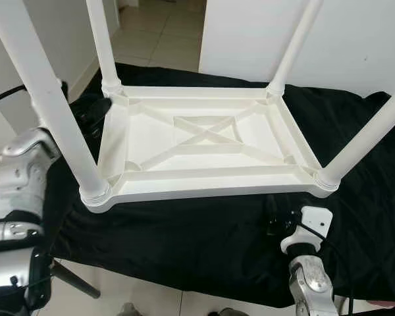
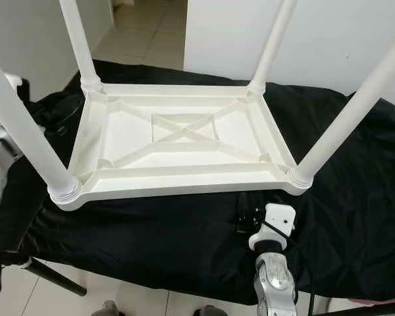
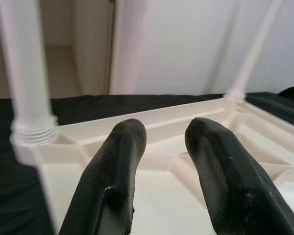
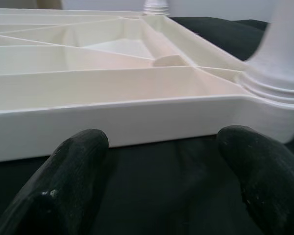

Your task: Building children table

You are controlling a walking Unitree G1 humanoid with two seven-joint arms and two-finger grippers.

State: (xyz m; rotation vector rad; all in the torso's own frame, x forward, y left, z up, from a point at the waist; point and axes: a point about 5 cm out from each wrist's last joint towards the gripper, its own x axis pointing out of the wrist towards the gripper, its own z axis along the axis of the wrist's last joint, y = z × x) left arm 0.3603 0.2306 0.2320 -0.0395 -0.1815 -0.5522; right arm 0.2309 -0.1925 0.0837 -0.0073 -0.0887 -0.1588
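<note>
A white plastic children's table lies upside down on a black cloth. Four white legs stand up from its corners: near left, near right, far left, far right. My left arm is at the table's left side; its gripper is open and holds nothing, looking over the left rim beside a leg. My right gripper is open just in front of the near rim, close to the near-right leg socket, with nothing between its fingers.
A white wall rises behind the cloth. Tiled floor runs off at the far left and shows under the cloth's front edge. A black stand leg slants out at the lower left. A black cable hangs by my left arm.
</note>
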